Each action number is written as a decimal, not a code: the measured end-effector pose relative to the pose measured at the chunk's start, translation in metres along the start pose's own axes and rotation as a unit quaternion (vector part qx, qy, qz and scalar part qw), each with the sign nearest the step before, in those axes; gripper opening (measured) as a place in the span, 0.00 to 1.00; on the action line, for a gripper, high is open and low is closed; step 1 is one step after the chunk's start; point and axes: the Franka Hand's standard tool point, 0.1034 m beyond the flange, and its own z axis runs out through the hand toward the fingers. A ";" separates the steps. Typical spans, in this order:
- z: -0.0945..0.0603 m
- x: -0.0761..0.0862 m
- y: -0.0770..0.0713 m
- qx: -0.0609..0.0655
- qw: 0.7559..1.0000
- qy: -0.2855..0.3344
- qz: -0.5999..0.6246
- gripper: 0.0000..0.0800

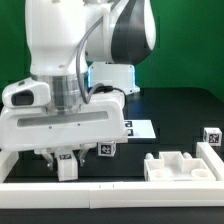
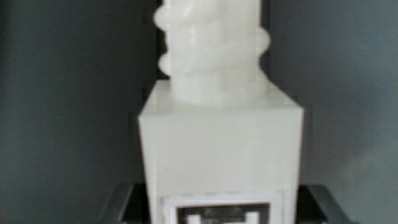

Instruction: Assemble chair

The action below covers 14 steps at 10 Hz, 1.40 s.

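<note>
**Clerk:** First entry, exterior view's left?

**Keeper:** Gripper (image 1: 66, 158), low over the black table (image 1: 176, 116). Its fingers flank a white chair leg (image 2: 214, 140) that has a tagged face and a knobbly peg end. They clamp it.

**Clerk:** Next along?

**Keeper:** Small tagged cube (image 1: 105, 149), just beside the gripper. Marker board (image 1: 141, 128) behind it.

**Clerk:** Right side?

**Keeper:** Notched panel (image 1: 181, 165), flat, near the border rail (image 1: 100, 188). Second tagged cube (image 1: 212, 135), far right.
</note>
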 end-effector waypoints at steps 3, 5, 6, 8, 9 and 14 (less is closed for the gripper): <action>-0.040 -0.021 -0.065 0.018 0.997 0.001 0.077 0.34; -0.041 -0.021 -0.068 0.018 0.997 0.002 0.077 0.34; -0.041 -0.021 -0.069 0.018 0.997 0.002 0.077 0.34; -0.038 -0.034 -0.090 0.018 0.994 0.006 0.109 0.34; -0.034 -0.050 -0.114 0.017 0.992 0.008 0.123 0.34; -0.020 -0.083 -0.172 0.013 0.991 0.009 0.134 0.34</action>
